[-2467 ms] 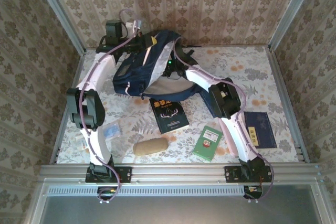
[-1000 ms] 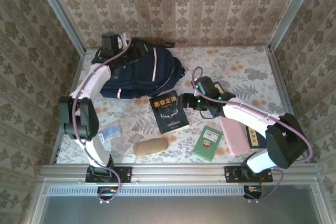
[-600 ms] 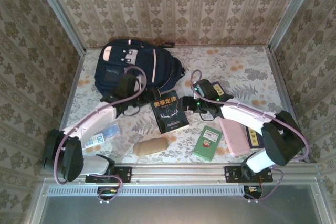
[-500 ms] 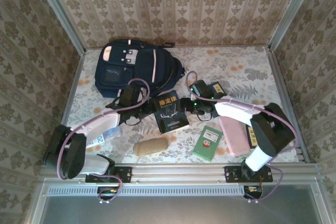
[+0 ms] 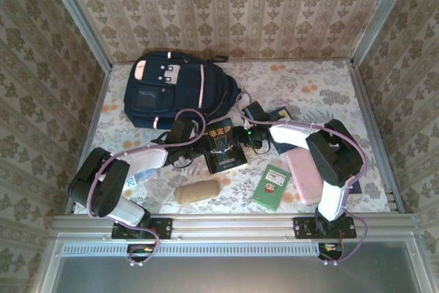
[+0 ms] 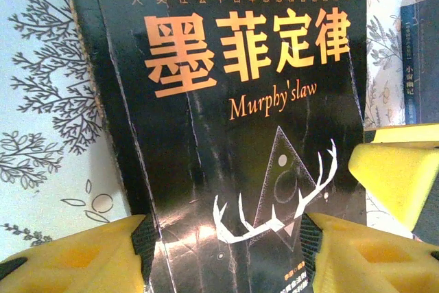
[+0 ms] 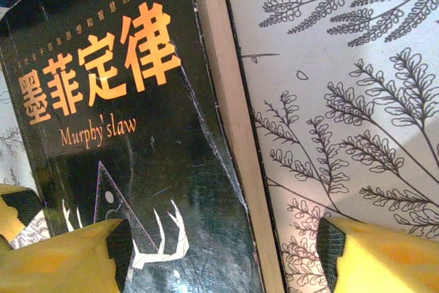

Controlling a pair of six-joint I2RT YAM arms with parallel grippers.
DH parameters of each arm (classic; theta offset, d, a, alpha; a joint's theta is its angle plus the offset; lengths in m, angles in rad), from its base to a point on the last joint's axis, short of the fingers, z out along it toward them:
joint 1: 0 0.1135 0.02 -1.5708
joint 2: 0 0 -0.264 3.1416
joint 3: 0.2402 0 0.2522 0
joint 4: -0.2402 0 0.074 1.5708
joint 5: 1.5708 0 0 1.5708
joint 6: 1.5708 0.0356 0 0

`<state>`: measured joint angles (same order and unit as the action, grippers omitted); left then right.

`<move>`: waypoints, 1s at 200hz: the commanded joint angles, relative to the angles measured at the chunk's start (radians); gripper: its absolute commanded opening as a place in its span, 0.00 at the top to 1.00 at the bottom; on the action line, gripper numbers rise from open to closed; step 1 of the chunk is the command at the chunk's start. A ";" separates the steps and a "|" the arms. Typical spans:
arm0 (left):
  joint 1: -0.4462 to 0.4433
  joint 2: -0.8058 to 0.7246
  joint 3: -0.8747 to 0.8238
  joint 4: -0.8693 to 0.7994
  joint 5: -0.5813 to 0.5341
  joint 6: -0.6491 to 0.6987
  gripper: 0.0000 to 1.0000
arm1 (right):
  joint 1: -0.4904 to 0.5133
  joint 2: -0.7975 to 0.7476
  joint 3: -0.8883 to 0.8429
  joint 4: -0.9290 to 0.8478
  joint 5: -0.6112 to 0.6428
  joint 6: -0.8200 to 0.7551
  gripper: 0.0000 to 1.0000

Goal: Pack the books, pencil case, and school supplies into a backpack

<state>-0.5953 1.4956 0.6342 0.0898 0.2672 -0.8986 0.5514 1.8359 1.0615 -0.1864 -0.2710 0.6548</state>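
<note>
The black book with white antlers [image 5: 223, 145] lies flat at the table's middle. My left gripper [image 5: 199, 143] is at its left edge, and in the left wrist view its open jaws [image 6: 223, 255] straddle that edge [image 6: 240, 101] from just above. My right gripper [image 5: 241, 138] is at the book's right edge, open [image 7: 223, 259], with one finger over the cover [image 7: 137, 135] and the other over the tablecloth. The navy backpack [image 5: 171, 90] lies at the back left. A tan pouch-like pencil case [image 5: 197, 191], a small green book [image 5: 271, 186] and a blue-and-white packet [image 5: 137, 175] lie near the front.
A pink rounded case [image 5: 302, 175] lies under the right arm. A navy book [image 5: 281, 116] sits just behind the right gripper, and shows as a dark book [image 6: 418, 53] in the left wrist view. Papered walls and metal rails fence the table.
The left arm left the backpack and swung down to the black book's left edge. The right gripper came down to the book's right edge. The backpack now lies flat, let go.
</note>
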 commanded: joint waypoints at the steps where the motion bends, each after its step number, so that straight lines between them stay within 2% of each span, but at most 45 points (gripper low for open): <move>1: -0.004 0.027 -0.024 -0.008 -0.026 -0.004 0.40 | 0.010 0.048 0.006 0.052 -0.067 0.004 0.29; 33: -0.004 0.061 -0.024 -0.011 -0.014 -0.003 0.42 | 0.011 0.056 -0.018 0.094 -0.117 0.030 0.33; 76: -0.004 0.080 -0.034 0.003 0.007 -0.010 0.43 | 0.012 0.048 -0.036 0.102 -0.123 0.036 0.37; 200: 0.002 0.009 -0.041 -0.063 -0.004 0.014 0.43 | 0.010 0.040 -0.065 0.093 -0.102 0.019 0.39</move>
<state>-0.5949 1.5143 0.6220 0.1432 0.2752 -0.8974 0.5365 1.8446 1.0309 -0.1188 -0.3149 0.6796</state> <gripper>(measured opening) 0.572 0.612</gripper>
